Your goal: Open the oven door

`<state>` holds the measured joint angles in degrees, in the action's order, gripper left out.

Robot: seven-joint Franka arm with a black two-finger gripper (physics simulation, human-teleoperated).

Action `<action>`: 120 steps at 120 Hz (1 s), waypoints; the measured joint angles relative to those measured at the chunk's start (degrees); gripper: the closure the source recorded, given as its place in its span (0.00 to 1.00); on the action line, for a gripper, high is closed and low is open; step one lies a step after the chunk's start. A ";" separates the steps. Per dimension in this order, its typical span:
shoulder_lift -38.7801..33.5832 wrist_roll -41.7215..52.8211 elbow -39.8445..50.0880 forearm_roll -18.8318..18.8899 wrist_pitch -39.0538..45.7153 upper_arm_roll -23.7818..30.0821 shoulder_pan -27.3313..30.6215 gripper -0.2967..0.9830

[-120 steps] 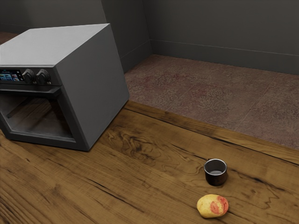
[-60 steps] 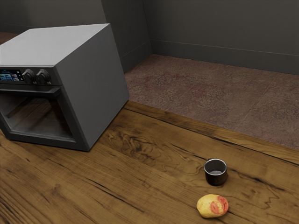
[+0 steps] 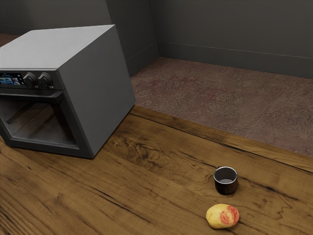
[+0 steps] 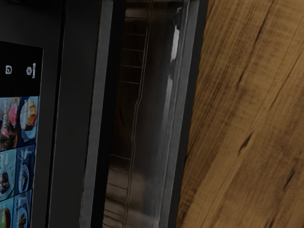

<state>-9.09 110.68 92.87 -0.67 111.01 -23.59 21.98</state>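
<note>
- Your jaws: you cannot tell whether they stand open or closed.
- The oven door point(image 3: 84, 141) is at the exterior view's left, on the front of the grey oven point(image 3: 98, 88), and looks shut.
- You can see its dark frame around a glass window point(image 3: 39, 122) — the pane glossy, with wire rack bars point(image 4: 129, 66) behind it in your wrist view.
- A dark, straight handle point(image 3: 34, 96) runs along the door's top edge, just below the control panel.
- On that panel you have a display point(image 4: 19, 142) with bright food pictures, and two dark round knobs point(image 3: 45, 80) beside it.
- The oven sits on your wooden worktop point(image 3: 146, 196), its top paler than its side.
- Well apart from it, towards the exterior view's right, stands an upright dark mug point(image 3: 226, 187), with a yellow and red fruit point(image 3: 222, 216) near it.
</note>
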 joint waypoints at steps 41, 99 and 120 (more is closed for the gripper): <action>0.00 -1.14 7.38 4.66 11.85 1.90 0.36 0.25; 0.03 -3.51 11.64 7.06 19.63 2.83 0.36 0.25; -2.38 -4.09 14.61 7.09 20.55 2.84 0.18 0.25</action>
<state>-11.47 106.59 107.48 6.42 131.56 -20.74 22.16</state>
